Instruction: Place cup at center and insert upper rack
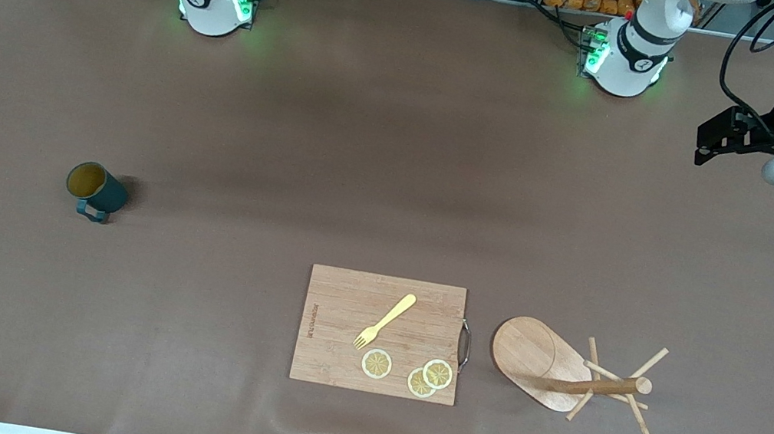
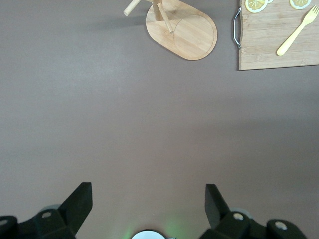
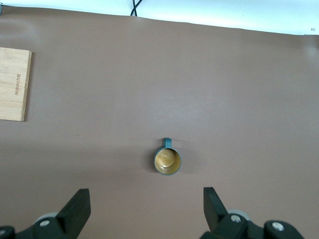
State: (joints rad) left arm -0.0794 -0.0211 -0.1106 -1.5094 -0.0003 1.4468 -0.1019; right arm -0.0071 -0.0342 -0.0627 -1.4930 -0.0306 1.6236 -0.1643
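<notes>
Cup [image 1: 96, 190] stands upright toward the right arm's end of the table [image 1: 394, 171]; upper rack [image 1: 568, 374] stands beside the cutting board [image 1: 380, 333]. Left gripper [image 2: 148, 204] and right gripper [image 3: 147, 209] hover above the table, fingers apart, holding nothing.

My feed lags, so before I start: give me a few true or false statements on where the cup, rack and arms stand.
1. The cup stands upright on the bare table, toward the right arm's end. True.
2. The upper rack stands beside the cutting board, toward the left arm's end. True.
3. The cup hangs on a rack peg. False: they are far apart.
4. The left gripper is shut on the rack. False: its fingers are open, holding nothing.
5. The right gripper is open above the cup. True.
</notes>
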